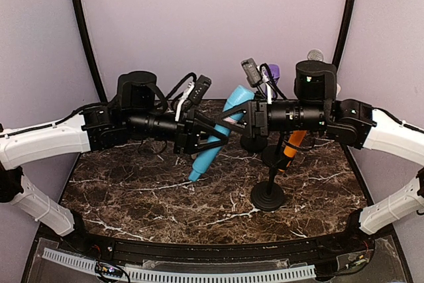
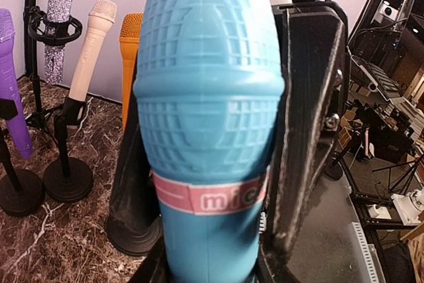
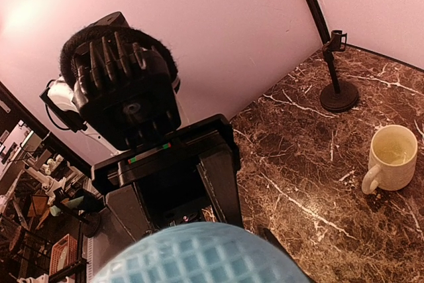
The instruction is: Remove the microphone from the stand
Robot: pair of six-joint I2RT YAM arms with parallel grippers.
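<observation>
Blue microphone (image 1: pixel 205 160) hangs tilted in the air over the marble table (image 1: pixel 132 197), head up toward the back wall and tail down. It is clear of every stand and sits between the 2 arms.

From above, the left gripper (image 1: pixel 222 132) reaches across its middle and the right gripper (image 1: pixel 252 116) sits at its head. The worry, to my eye, is 2 arms on 1 smooth plastic body. If they pull different ways it could twist loose, and if one lets go before the other is firm it could drop onto the stone. The orange microphone (image 1: pixel 291 147) on its round-based stand (image 1: pixel 268 197) is just beside, so a swinging tail could knock it over. How firm either hold is cannot be read from up here.

The left wrist view settles half of that. The left gripper's 2 fingers (image 2: pixel 308 130) lie against either side of the blue body, pinching it well below the head. This view also shows the row behind, with a purple microphone (image 2: pixel 13 91), a glittery one (image 2: pixel 59 31) and a cream one (image 2: pixel 93 51) in their stands.

The right wrist view catches only the crown of the blue head at its bottom edge. The right gripper's own fingers are out of sight, so I cannot tell whether they are spread or clamped. Only this view shows a cream mug (image 3: pixel 394 157) and 1 empty stand (image 3: pixel 336 87) on the marble.
</observation>
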